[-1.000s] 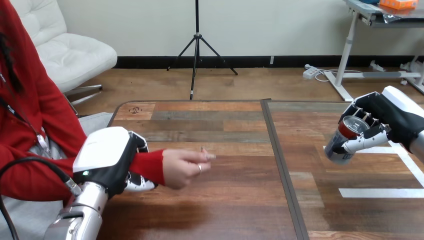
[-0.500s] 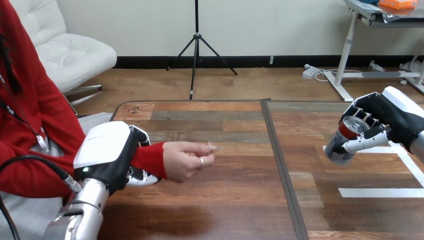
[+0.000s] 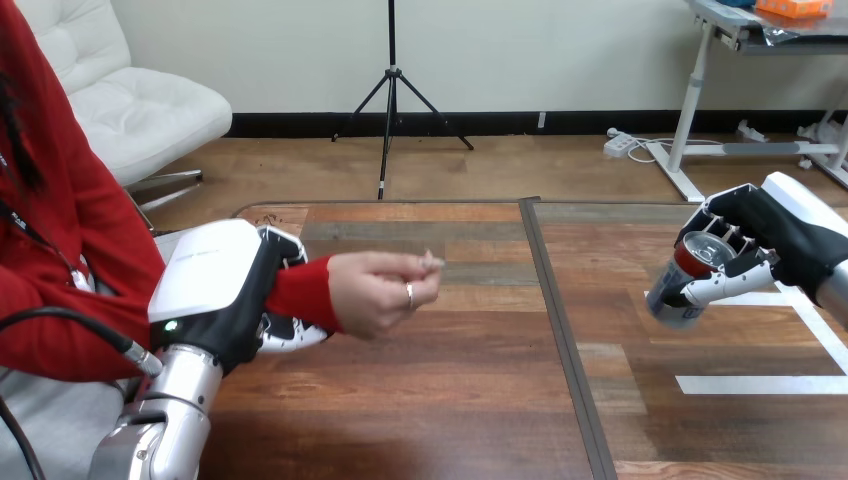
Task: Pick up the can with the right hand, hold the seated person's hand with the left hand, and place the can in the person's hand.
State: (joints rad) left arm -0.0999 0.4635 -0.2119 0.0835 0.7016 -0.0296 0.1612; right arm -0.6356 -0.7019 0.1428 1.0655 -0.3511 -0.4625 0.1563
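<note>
A red and silver can (image 3: pixel 683 280) hangs tilted above the table's right half, its closed top facing me. My right hand (image 3: pixel 762 245) is shut on it, fingers behind the can and thumb across its front. At the left, my left hand (image 3: pixel 222 292) is curled round the person's wrist, over the red sleeve. The person's hand (image 3: pixel 385 290) juts out to the right of it, above the table, its fingers loosely closed. A wide gap of bare table lies between the person's hand and the can.
The wooden table (image 3: pixel 470 360) has a dark seam (image 3: pixel 560 330) running front to back near its middle. White tape strips (image 3: pixel 760 384) mark its right part. The person sits at the table's left side.
My left hand has lifted the person's wrist up and a little to the right. The can in my right hand has stayed almost in place.
</note>
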